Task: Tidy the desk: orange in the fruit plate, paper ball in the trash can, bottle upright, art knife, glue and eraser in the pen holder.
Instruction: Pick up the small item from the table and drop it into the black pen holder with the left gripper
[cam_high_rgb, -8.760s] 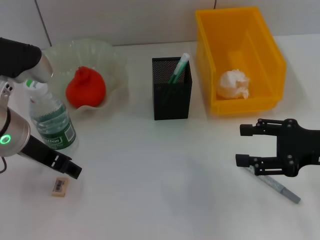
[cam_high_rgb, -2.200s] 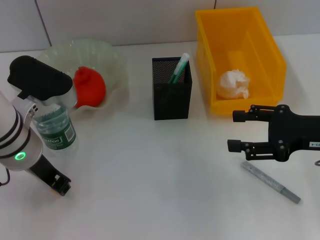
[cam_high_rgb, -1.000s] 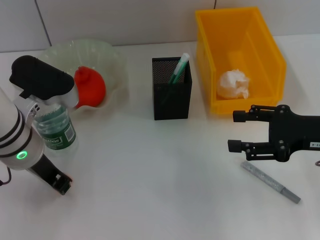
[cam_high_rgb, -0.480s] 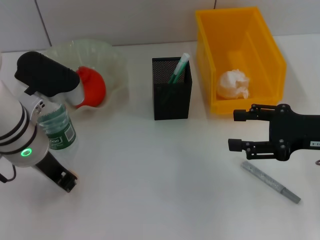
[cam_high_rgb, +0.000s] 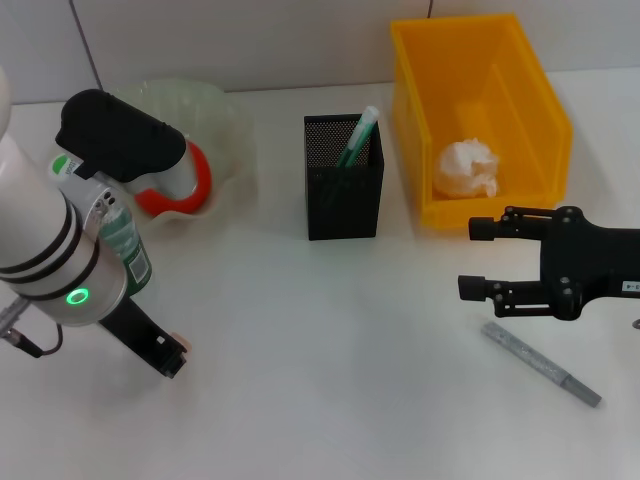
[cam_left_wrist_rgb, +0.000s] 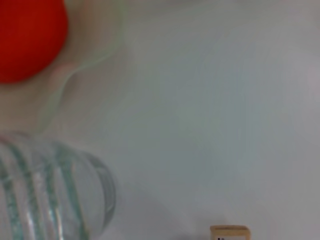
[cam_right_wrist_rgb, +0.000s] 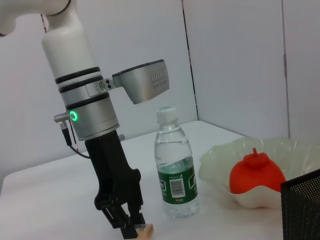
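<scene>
Since the earlier frames the left arm has swung toward the frame's centre, carrying the left gripper (cam_high_rgb: 168, 360) from the lower left edge to a spot further right, and the eraser (cam_right_wrist_rgb: 144, 229), which lay loose near the bottom left, now sits pinched between its closed fingertips just above the table.

Largest first: the yellow trash can (cam_high_rgb: 545, 120) at upper right already holds the paper ball (cam_high_rgb: 468, 168). The fruit plate (cam_high_rgb: 232, 120) at upper left holds the orange (cam_high_rgb: 196, 178), partly hidden behind the left arm. The bottle (cam_right_wrist_rgb: 174, 170) stands upright beside the plate. The black pen holder (cam_high_rgb: 343, 190) at upper centre has one green-and-white stick in it, which I judge to be the glue (cam_high_rgb: 358, 135).

Left to do, as I judge it: the eraser needs carrying to the pen holder, and the art knife (cam_high_rgb: 541, 363) lies flat at lower right. The right gripper (cam_high_rgb: 478, 257) hovers just above it with fingers spread wide, empty.
</scene>
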